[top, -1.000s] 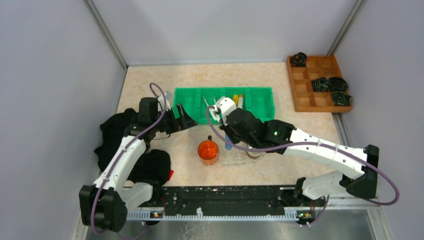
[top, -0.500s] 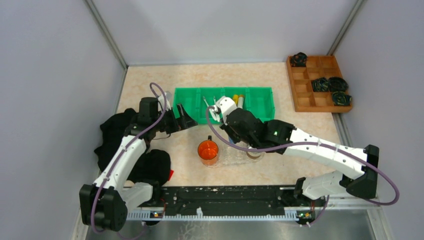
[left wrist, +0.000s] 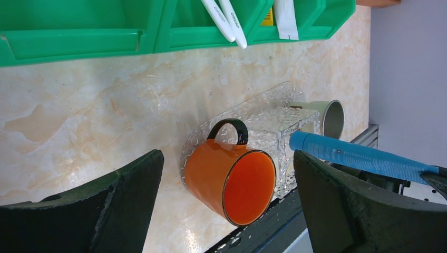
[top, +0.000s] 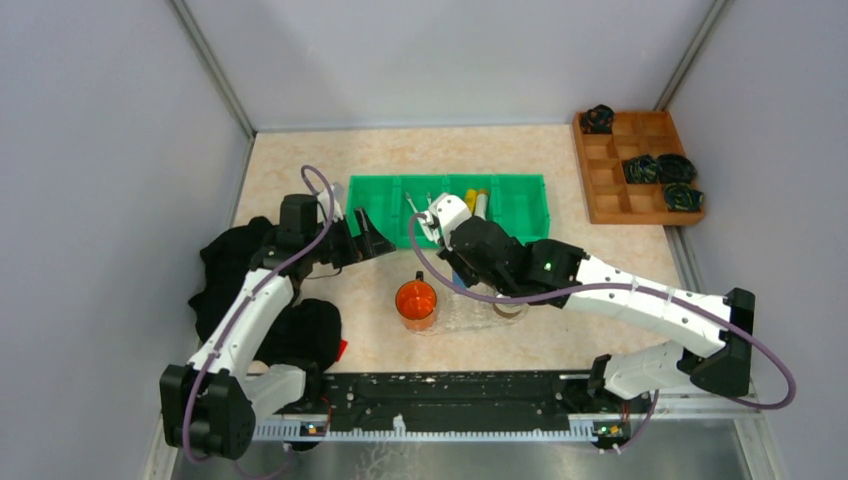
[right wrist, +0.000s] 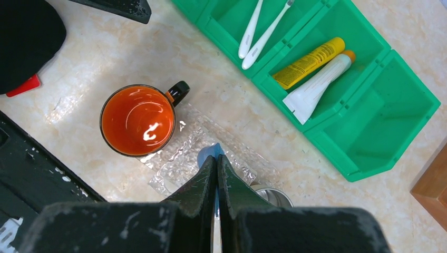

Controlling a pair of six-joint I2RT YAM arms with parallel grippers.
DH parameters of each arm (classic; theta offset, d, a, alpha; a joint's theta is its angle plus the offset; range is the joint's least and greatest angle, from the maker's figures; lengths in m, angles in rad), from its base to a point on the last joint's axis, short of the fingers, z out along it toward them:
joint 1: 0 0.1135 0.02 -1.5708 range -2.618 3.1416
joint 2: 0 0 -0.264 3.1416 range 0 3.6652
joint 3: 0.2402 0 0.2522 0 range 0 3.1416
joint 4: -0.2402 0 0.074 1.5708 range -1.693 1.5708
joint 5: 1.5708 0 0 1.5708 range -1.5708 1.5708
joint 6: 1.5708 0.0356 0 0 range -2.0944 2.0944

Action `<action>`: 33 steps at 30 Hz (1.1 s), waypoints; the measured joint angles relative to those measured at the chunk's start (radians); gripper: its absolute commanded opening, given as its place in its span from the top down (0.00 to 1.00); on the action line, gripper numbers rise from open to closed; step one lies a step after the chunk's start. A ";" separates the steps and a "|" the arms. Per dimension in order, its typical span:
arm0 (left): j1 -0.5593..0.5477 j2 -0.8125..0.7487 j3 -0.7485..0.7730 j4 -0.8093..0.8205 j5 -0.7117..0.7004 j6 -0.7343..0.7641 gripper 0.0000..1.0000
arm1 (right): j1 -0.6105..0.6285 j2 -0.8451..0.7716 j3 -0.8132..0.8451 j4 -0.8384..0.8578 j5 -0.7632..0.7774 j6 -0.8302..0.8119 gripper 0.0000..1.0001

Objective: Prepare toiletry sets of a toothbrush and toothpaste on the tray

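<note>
My right gripper (right wrist: 216, 158) is shut on the blue toothpaste (right wrist: 208, 154) and holds it cap down over the middle of the clear tray (right wrist: 179, 158). The blue tube also shows in the left wrist view (left wrist: 358, 156), above a clear cup (left wrist: 279, 132). Two white toothbrushes (right wrist: 257, 32) lie in one compartment of the green bin (right wrist: 390, 110). The yellow toothpaste (right wrist: 311, 62) and the white toothpaste (right wrist: 316, 87) lie in the compartment beside them. My left gripper (left wrist: 226, 155) is open and empty, left of the tray, near the bin's left end (top: 380, 240).
An orange mug (right wrist: 137, 120) stands at the tray's left end and a grey metal cup (right wrist: 274, 195) at its right end. A brown wooden box (top: 640, 165) sits at the far right. Black cloth (top: 230, 270) lies by the left arm.
My right gripper has shifted slightly to the left with the blue tube in it. The left arm has not moved.
</note>
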 measured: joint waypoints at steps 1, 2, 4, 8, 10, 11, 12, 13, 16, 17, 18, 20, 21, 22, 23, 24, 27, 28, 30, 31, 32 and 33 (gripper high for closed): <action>0.000 0.002 0.000 0.000 0.000 0.000 0.01 | 0.000 0.000 0.000 0.002 -0.002 0.000 1.00; 0.000 0.003 0.000 0.000 0.000 0.000 0.01 | 0.000 0.000 -0.001 0.004 -0.005 0.000 1.00; 0.000 0.005 0.000 0.000 0.000 0.000 0.01 | 0.000 0.002 -0.002 0.008 -0.011 0.001 1.00; 0.000 0.007 0.000 0.000 0.000 0.000 0.01 | 0.000 0.005 -0.010 0.026 -0.020 0.003 1.00; 0.000 0.007 0.000 0.001 0.000 0.000 0.01 | 0.000 0.006 -0.018 0.039 -0.025 0.008 1.00; 0.000 0.007 0.000 0.000 0.000 0.000 0.01 | -0.002 0.006 -0.024 0.045 -0.029 0.010 1.00; 0.000 0.007 0.000 0.001 0.000 0.000 0.01 | -0.002 0.006 -0.029 0.048 -0.031 0.012 1.00; 0.000 0.007 0.000 0.001 0.000 0.000 0.01 | -0.002 0.007 -0.036 0.056 -0.035 0.014 1.00; 0.000 0.007 0.000 0.001 0.000 0.000 0.01 | -0.006 0.011 -0.058 0.069 -0.043 0.022 1.00; 0.000 0.007 0.000 0.001 0.000 0.000 0.01 | -0.008 0.012 -0.069 0.073 -0.045 0.025 1.00; 0.000 0.007 0.000 0.001 0.000 0.000 0.01 | -0.009 0.012 -0.077 0.076 -0.047 0.027 1.00; 0.000 0.007 0.000 0.001 0.000 0.000 0.01 | -0.013 0.012 -0.094 0.084 -0.050 0.031 1.00; 0.000 0.007 0.000 0.001 0.000 0.000 0.01 | -0.015 0.012 -0.103 0.091 -0.053 0.036 1.00; 0.000 0.007 0.000 0.001 0.000 0.000 0.01 | -0.017 0.012 -0.108 0.096 -0.054 0.037 1.00; 0.000 0.007 0.000 0.001 0.000 0.000 0.01 | -0.020 0.012 -0.118 0.106 -0.058 0.040 1.00; 0.000 0.007 0.000 0.002 0.000 0.000 0.01 | -0.023 0.012 -0.128 0.113 -0.061 0.044 1.00; 0.000 0.007 -0.003 0.005 0.000 0.000 0.01 | -0.033 0.012 -0.164 0.136 -0.068 0.051 1.00; 0.000 0.007 -0.004 0.007 0.000 0.000 0.01 | -0.037 0.012 -0.179 0.142 -0.071 0.054 1.00; 0.000 0.007 -0.006 0.008 0.000 0.000 0.01 | -0.042 0.010 -0.206 0.160 -0.075 0.056 1.00; 0.000 0.007 -0.007 0.008 0.000 0.000 0.01 | -0.046 0.008 -0.221 0.172 -0.079 0.059 1.00; 0.000 0.007 -0.007 0.008 0.000 0.000 0.01 | -0.047 0.006 -0.232 0.179 -0.081 0.062 1.00; 0.000 0.007 -0.008 0.009 0.000 0.000 0.01 | -0.050 0.004 -0.243 0.185 -0.083 0.064 1.00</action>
